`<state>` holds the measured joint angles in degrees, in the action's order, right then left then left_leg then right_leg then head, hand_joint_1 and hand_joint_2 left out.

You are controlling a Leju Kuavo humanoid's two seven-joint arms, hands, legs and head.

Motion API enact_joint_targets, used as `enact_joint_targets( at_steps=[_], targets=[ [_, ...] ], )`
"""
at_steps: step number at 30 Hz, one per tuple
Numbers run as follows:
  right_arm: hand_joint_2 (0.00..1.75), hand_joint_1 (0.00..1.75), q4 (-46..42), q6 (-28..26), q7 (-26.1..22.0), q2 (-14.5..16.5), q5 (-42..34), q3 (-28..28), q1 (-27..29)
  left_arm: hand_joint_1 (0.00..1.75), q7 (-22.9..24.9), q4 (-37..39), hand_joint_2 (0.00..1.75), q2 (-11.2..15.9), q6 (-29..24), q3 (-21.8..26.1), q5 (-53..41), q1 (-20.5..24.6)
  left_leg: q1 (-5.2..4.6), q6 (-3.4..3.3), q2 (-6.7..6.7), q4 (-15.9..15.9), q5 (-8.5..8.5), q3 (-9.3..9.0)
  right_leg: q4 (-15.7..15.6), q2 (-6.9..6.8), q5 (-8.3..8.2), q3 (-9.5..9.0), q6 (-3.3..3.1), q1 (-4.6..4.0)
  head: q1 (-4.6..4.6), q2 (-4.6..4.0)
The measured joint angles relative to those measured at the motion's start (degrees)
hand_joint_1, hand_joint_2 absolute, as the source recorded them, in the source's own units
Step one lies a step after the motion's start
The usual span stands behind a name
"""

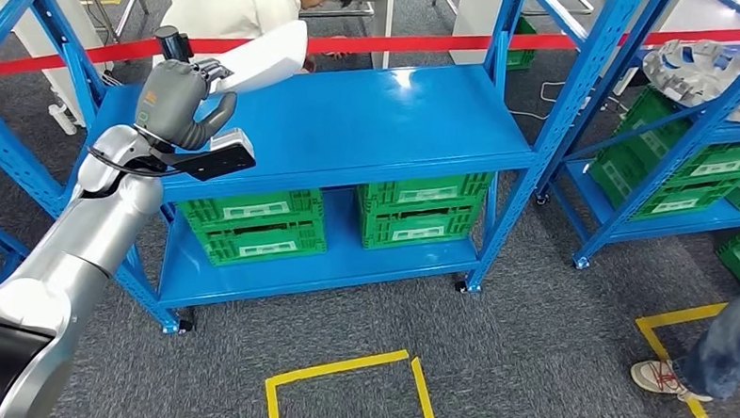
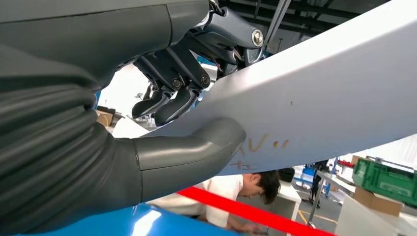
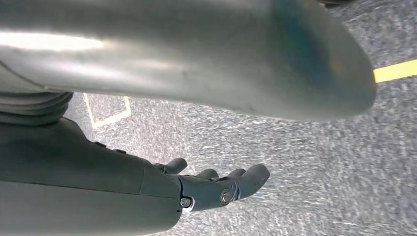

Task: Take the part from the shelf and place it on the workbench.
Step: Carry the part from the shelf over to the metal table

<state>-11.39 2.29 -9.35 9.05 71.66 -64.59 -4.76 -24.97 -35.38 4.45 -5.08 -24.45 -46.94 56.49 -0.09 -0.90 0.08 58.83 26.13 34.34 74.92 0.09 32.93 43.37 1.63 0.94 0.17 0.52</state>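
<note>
My left hand (image 1: 178, 102) grips a long white part (image 1: 264, 58) and holds it raised above the left end of the blue shelf's top board (image 1: 370, 119). In the left wrist view the thumb (image 2: 189, 150) presses under the white part (image 2: 324, 93) while the dark fingers (image 2: 169, 93) wrap over its other side. My right hand (image 3: 216, 184) hangs over the grey carpet with its fingers loosely apart and nothing in them.
Green crates (image 1: 252, 225) (image 1: 423, 207) sit on the lower shelf board. A second blue rack (image 1: 689, 162) at right carries more green crates and a metal part (image 1: 697, 73). A person (image 1: 248, 6) bends behind a red tape barrier (image 1: 543, 42). Another person's shoe (image 1: 660, 377) stands near yellow floor tape (image 1: 345, 368).
</note>
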Motion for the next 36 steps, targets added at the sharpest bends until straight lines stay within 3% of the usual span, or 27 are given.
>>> enact_joint_targets(
  at_steps=[1,2,4,6,9,10,11,13,14,15,16,17,19,21,22,24,25,27,29,30,31,32,33,34,36],
  targets=[
    [0.00,0.00,0.0,0.0,0.0,0.0,0.0,0.0,0.0,1.75,0.0,0.1,1.75,0.0,0.0,0.0,0.0,0.0,-0.14,0.01,-0.01,0.1,-0.47,0.69,0.4,0.00,-0.55,-0.71,-0.21,-0.15,0.03,0.00],
    [0.00,0.00,0.0,0.0,0.0,0.0,0.0,0.0,0.0,1.75,0.0,0.3,1.75,0.0,0.0,0.0,0.0,0.0,-0.28,0.04,-0.02,0.2,-0.93,1.33,-1.2,0.01,-1.82,-2.48,-0.58,-0.35,0.07,0.00],
    [0.00,0.00,0.0,0.0,0.0,-0.1,0.1,0.0,-0.1,1.75,0.0,0.5,1.75,0.0,0.0,0.0,0.0,0.1,-0.55,0.24,-0.01,0.3,-1.76,2.34,-8.7,0.02,-3.52,-8.17,-1.74,-0.92,0.10,0.00],
    [0.00,0.00,0.0,0.0,-0.1,-0.1,0.2,0.0,-0.2,1.75,0.0,0.7,1.75,0.0,0.0,0.0,0.0,0.4,-0.62,0.70,0.08,0.3,-2.52,2.83,-14.6,0.02,-3.29,-11.90,-2.61,-1.44,0.04,-0.01],
    [0.00,0.00,0.0,0.1,-0.1,-0.1,0.3,0.0,-0.2,1.75,0.0,1.0,1.75,0.1,-0.1,0.0,0.0,0.5,-0.53,1.67,0.12,0.0,-3.52,3.14,-16.4,-0.05,-3.93,-11.96,-3.27,-1.45,0.09,-0.01],
    [0.00,0.00,0.0,0.1,0.0,-0.1,0.3,0.0,-0.2,1.75,0.0,1.1,1.75,0.2,-0.1,0.0,0.0,0.5,-0.55,1.99,0.04,0.4,-2.95,3.49,-16.6,-0.14,-4.54,-11.68,-3.56,-1.25,0.06,0.00],
    [0.00,0.00,0.0,0.1,0.0,-0.1,0.3,0.0,-0.2,1.75,0.0,1.2,1.75,0.3,-0.1,0.0,0.0,0.5,-0.52,2.31,-0.05,1.8,-1.44,4.08,-16.9,-0.23,-5.20,-11.30,-3.82,-1.01,-0.05,0.00],
    [0.00,0.00,0.0,0.1,0.0,-0.2,0.3,0.0,-0.2,1.75,-0.1,1.4,1.75,0.5,-0.1,-0.1,0.0,0.5,-0.21,2.97,-0.15,7.9,3.58,5.97,-17.1,-0.31,-6.36,-10.16,-4.13,-0.86,-0.37,0.00],
    [0.00,0.00,0.0,0.1,0.0,-0.2,0.3,0.0,-0.2,1.75,-0.1,1.5,1.75,0.6,-0.1,-0.1,0.0,0.4,0.01,3.27,-0.14,11.5,5.66,6.85,-17.1,-0.31,-6.88,-9.48,-4.13,-0.84,-0.49,0.00],
    [0.00,0.00,0.0,0.1,0.0,-0.2,0.3,0.0,-0.2,1.75,-0.1,1.6,1.75,0.6,-0.1,-0.1,0.0,0.3,0.20,3.54,-0.13,14.3,6.65,7.26,-17.0,-0.31,-7.40,-8.79,-4.07,-0.80,-0.53,0.00],
    [0.00,0.00,0.0,0.1,0.0,-0.2,0.3,0.0,-0.1,1.75,-0.1,1.7,1.75,0.6,-0.1,-0.1,0.0,0.2,0.36,3.73,-0.12,15.4,6.47,6.91,-17.0,-0.31,-7.91,-8.09,-3.96,-0.74,-0.55,0.00],
    [0.00,0.00,0.0,0.1,0.0,-0.2,0.3,0.0,-0.1,1.75,-0.1,1.7,1.75,0.6,-0.1,-0.1,0.0,0.2,0.50,3.87,-0.11,14.4,5.28,5.50,-16.9,-0.31,-8.41,-7.39,-3.78,-0.65,-0.57,0.00],
    [0.00,0.00,0.0,0.2,-0.1,-0.2,0.3,0.0,-0.2,1.75,-0.3,1.7,1.75,0.6,0.0,-0.1,0.0,0.4,0.69,3.99,-0.07,7.7,3.19,0.27,-16.5,-0.31,-9.26,-6.14,-3.26,-0.51,-0.61,0.00],
    [0.00,0.00,0.0,0.1,-0.2,-0.2,0.3,0.0,-0.2,1.75,-0.4,1.7,1.75,0.5,0.0,-0.2,0.0,0.8,0.51,3.58,-0.17,1.2,3.40,-4.06,-16.2,-0.33,-10.02,-5.37,-2.60,-0.52,-0.61,0.00],
    [0.00,0.00,0.0,0.1,-0.2,-0.2,0.3,0.0,-0.2,1.75,-0.5,1.7,1.75,0.5,0.0,-0.2,0.0,1.0,0.34,3.20,-0.22,-0.2,3.90,-4.75,-16.2,-0.32,-10.41,-5.18,-2.24,-0.55,-0.60,0.00],
    [0.00,0.00,0.0,0.1,-0.3,-0.2,0.4,0.0,-0.1,1.75,-0.5,1.9,1.75,0.4,0.1,-0.2,0.0,1.1,0.23,2.11,-0.15,-0.6,3.43,-4.30,-16.3,-0.29,-11.13,-4.98,-1.49,-0.47,-0.55,0.00],
    [0.00,0.00,0.0,0.1,-0.2,-0.2,0.4,0.0,-0.1,1.75,-0.5,2.0,1.75,0.3,0.2,-0.3,0.0,1.2,0.28,1.50,-0.05,-0.7,2.96,-3.93,-16.0,-0.23,-10.68,-4.68,-1.13,-0.41,-0.50,0.00],
    [0.00,0.00,0.0,0.1,-0.2,-0.2,0.4,-0.1,0.0,1.75,-0.5,2.1,1.75,0.1,0.3,-0.3,0.0,1.5,0.48,0.50,0.17,-0.9,1.79,-3.01,-12.9,-0.13,-7.21,-3.32,-0.58,-0.25,-0.25,0.00],
    [0.00,0.00,0.0,0.1,-0.1,-0.2,0.4,-0.1,0.0,1.75,-0.6,2.3,1.75,0.0,0.3,-0.4,0.0,1.5,0.43,0.16,0.19,-0.9,0.62,-1.57,-5.4,-0.10,-1.77,-1.06,-0.22,-0.17,0.07,0.00],
    [0.00,0.00,0.0,0.1,-0.1,-0.2,0.4,-0.1,0.0,1.75,-0.6,2.4,1.75,0.0,0.3,-0.4,0.0,1.5,0.41,0.17,0.18,-0.8,0.09,-0.82,-1.9,-0.10,-0.20,-0.27,-0.12,-0.16,0.16,0.00],
    [0.00,0.00,0.0,0.1,0.0,-0.2,0.4,-0.1,0.0,1.75,-0.7,2.6,1.75,0.0,0.4,-0.4,0.0,1.4,0.38,0.23,0.17,-0.6,-0.45,0.00,0.5,-0.10,0.32,-0.14,-0.08,-0.16,0.20,-0.01],
    [0.00,0.00,0.0,0.1,0.0,-0.2,0.3,-0.1,0.0,1.75,-0.8,2.8,1.75,0.0,0.4,-0.4,0.0,1.4,0.38,0.35,0.16,-0.5,-0.90,0.72,0.4,-0.11,-0.50,-1.14,-0.14,-0.16,0.23,-0.01],
    [0.00,0.00,0.0,0.1,0.0,-0.2,0.3,-0.1,0.0,1.75,-0.8,2.9,1.75,0.0,0.4,-0.4,0.0,1.4,0.38,0.50,0.16,-0.3,-1.31,1.40,-1.8,-0.11,-1.91,-3.19,-0.28,-0.16,0.26,-0.01],
    [0.00,0.00,0.0,0.0,0.0,-0.2,0.3,-0.1,0.0,1.75,-0.9,3.0,1.75,0.0,0.4,-0.4,0.0,1.4,0.38,0.70,0.16,-0.1,-1.68,2.00,-5.6,-0.10,-3.09,-6.07,-0.51,-0.17,0.29,-0.01],
    [0.00,0.00,0.0,0.0,0.0,-0.2,0.3,-0.1,-0.1,1.75,-1.0,3.1,1.75,0.0,0.4,-0.4,0.1,1.4,0.26,1.27,0.18,0.3,-2.36,2.88,-12.9,-0.06,-3.46,-11.02,-1.13,-0.43,0.25,-0.01]
  ],
)
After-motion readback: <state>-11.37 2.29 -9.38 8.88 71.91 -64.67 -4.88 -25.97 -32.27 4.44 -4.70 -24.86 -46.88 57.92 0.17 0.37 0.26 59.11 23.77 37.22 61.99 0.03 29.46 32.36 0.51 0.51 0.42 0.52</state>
